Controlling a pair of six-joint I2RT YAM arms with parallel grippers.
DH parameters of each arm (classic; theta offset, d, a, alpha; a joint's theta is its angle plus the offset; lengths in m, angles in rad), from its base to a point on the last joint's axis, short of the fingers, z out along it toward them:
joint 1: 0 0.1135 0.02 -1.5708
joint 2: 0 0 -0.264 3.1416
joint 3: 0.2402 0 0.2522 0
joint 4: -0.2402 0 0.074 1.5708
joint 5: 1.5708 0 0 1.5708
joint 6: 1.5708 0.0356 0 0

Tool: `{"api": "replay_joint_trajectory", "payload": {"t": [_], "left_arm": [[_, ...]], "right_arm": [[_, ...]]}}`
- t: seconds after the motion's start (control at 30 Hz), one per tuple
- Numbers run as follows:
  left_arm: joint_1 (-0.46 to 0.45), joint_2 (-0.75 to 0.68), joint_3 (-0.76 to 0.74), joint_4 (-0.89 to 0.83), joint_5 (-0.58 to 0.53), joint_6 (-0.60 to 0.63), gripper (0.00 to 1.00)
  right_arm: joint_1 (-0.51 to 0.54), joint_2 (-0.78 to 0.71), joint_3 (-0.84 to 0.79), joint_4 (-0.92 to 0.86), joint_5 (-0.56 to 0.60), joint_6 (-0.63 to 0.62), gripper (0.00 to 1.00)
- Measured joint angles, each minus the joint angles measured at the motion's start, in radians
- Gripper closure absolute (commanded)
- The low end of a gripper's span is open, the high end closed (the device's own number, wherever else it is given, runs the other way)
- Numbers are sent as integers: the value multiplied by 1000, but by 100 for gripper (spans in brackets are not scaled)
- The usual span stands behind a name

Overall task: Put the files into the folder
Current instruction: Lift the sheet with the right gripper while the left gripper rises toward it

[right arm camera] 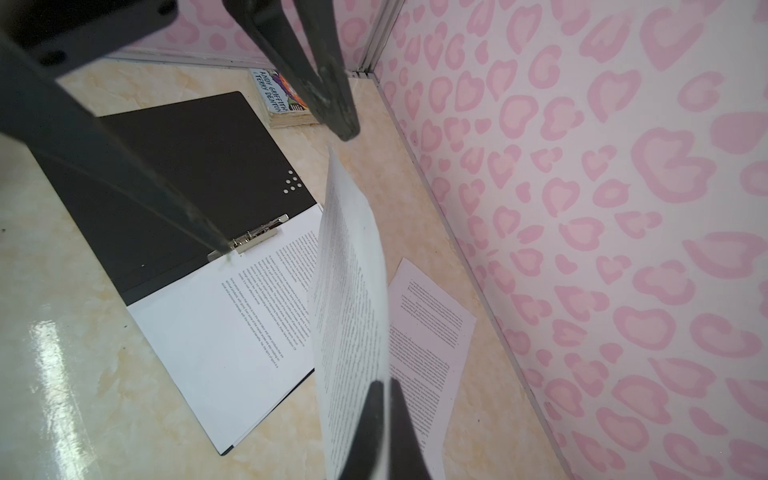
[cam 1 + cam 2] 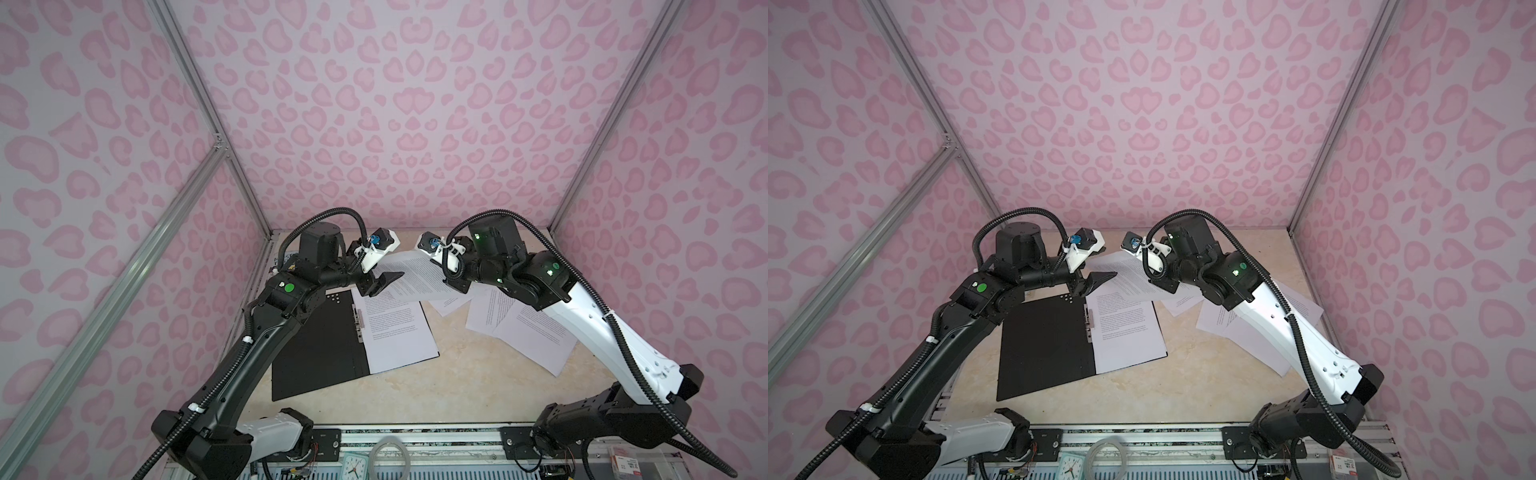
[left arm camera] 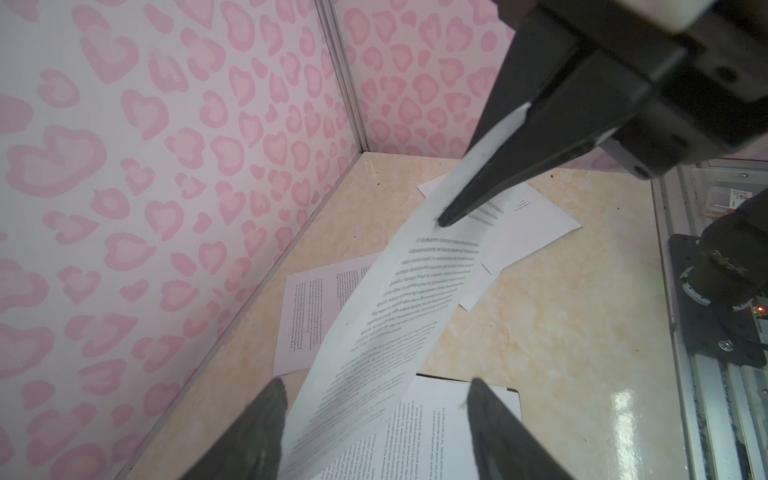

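Left wrist view: right tool (image 3: 451, 216) tight on white printed paper sheet (image 3: 415, 299), left tool (image 3: 376, 388) apart around sheet's other end.

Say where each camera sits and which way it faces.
Top views: above the arms' bases, looking down at the open folder; both arms show.
Left wrist: behind the left gripper, facing the right gripper; its own spread fingers show.
Right wrist: behind the right gripper, facing the folder and left gripper; own closed fingers show.
Shared: the held sheet appears in all four.
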Motion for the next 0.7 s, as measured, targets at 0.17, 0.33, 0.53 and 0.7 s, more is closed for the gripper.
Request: {"api": "replay_joint_trajectory", "payload": {"t": [0.17,0.33,0.53,0.7], "left_arm": [[-4,19,0,1,-31,1,35],[-4,33,0,8,-40,1,38],[-8,47,0,8,-17,0,43],[-8,47,-2,8,42,-8,58]], "right_arm": [[13,-28,-34,17,-13,-19,100],[20,-57,-67,33,-20,-29,100],[26,-75,-90,64,-23,-42,100],[26,-82,-108,74,-22,-51,100]]}}
